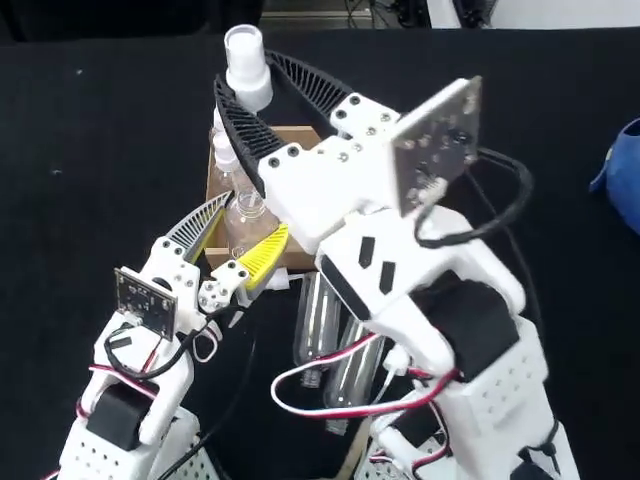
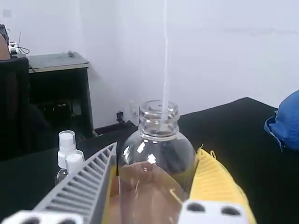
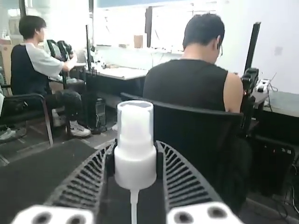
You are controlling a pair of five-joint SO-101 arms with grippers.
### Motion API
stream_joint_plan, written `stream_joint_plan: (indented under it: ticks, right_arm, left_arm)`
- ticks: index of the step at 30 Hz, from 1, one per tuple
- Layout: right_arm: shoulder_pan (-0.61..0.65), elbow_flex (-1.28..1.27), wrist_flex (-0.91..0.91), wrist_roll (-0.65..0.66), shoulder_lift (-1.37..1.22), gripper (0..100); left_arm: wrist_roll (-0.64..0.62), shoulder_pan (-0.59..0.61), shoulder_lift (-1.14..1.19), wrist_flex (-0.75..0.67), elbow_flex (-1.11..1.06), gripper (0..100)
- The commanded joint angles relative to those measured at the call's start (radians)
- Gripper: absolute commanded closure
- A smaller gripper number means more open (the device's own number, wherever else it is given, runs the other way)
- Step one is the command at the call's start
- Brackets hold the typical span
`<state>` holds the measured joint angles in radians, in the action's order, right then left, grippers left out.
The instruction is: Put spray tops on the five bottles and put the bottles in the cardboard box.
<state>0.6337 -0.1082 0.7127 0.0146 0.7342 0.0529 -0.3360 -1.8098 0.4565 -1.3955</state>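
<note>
My left jaws are clamping an open bottle [image 2: 154, 163], keeping it upright at the cardboard box [image 1: 300, 138] toward the far edge of the counter [image 1: 100, 120]. My right jaws are gripping a spray top [image 3: 135, 154] above it, its tube [image 2: 164, 70] hanging into the neck. Two more bottles [image 1: 318, 315] are lying nearer the front edge.

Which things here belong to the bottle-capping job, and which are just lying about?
Belongs to the job: spray top, open bottle, capped bottle, two lying bottles, cardboard box.
Just lying about: blue object at the table's edge.
</note>
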Motion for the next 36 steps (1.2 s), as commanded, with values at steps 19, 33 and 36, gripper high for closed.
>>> stream_joint_plan:
  ticks: [19, 33, 36]
  right_arm:
    - [0.144, -0.111, 0.196, 0.009, 0.111, 94.5]
    - [0.1, 0.085, 0.391, 0.011, 0.171, 84.1]
    - [-0.075, 0.125, 0.522, 0.011, 0.196, 91.7]
  left_arm:
    - [-0.012, -0.01, -0.009, -0.021, 0.013, 97]
    - [-0.012, -0.012, -0.009, -0.021, 0.012, 97]
    - [-0.012, -0.004, -0.002, -0.02, 0.007, 97]
